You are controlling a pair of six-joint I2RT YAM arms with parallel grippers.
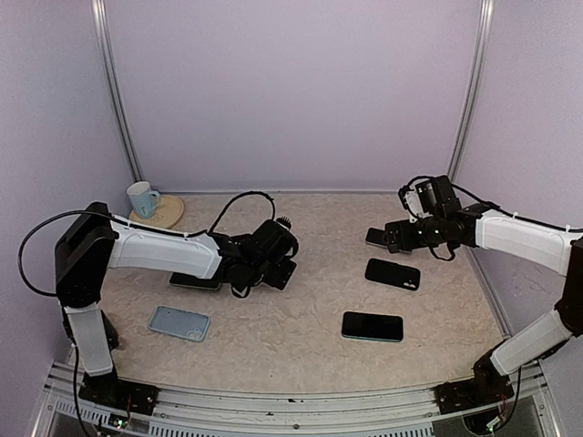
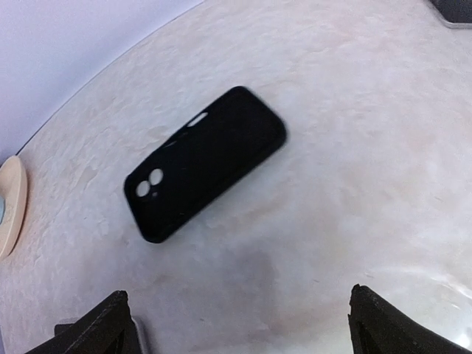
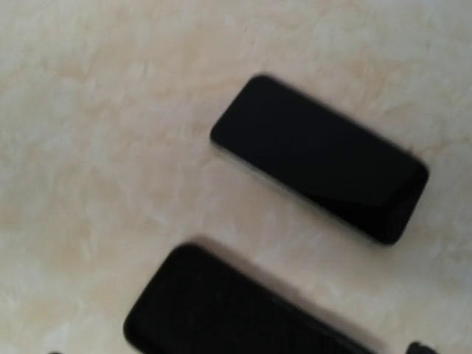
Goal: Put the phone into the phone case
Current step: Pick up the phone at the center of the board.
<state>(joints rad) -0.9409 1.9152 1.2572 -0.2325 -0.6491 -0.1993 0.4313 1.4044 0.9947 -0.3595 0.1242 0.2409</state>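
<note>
A black phone case with camera cutouts lies flat on the table, just ahead of my left gripper. That gripper is open and empty, with its fingertips wide apart. In the top view the left gripper hides most of the case. My right gripper hovers over a dark phone at the right rear. It is open, with only its tips at the bottom corners of the right wrist view. That view shows a black phone screen up and another black slab close below the gripper.
Two more black phones lie right of centre. A light blue case lies at the front left. A dark flat item sits under the left arm. A mug stands on a round coaster at the back left.
</note>
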